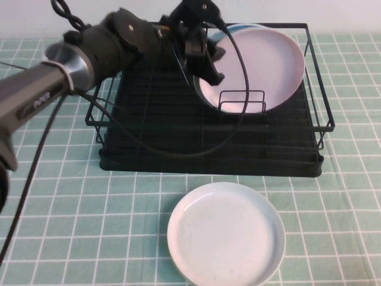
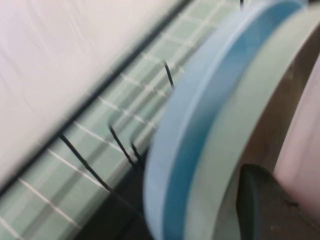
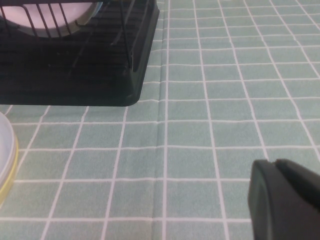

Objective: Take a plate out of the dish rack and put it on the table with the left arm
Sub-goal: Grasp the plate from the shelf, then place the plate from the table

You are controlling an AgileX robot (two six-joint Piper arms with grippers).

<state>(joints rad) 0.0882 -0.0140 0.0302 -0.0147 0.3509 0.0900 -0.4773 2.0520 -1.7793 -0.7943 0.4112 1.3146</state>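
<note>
The table, tiled in mint green, carries the dish rack toward its far edge. The left arm reaches in from the near left corner over the rack's far rail. Inside, the plate, pale pink, leans upright in the small wire holder, which keeps it on edge; a green plate and a blue plate stand just behind it. A white plate lies flat near the table's near edge. The left gripper sits at the pink plate's left rim, fingers seemingly straddling it; I cannot tell whether they pinch it. The right gripper hovers low by the rack's corner; its fingers are shut on nothing.
</note>
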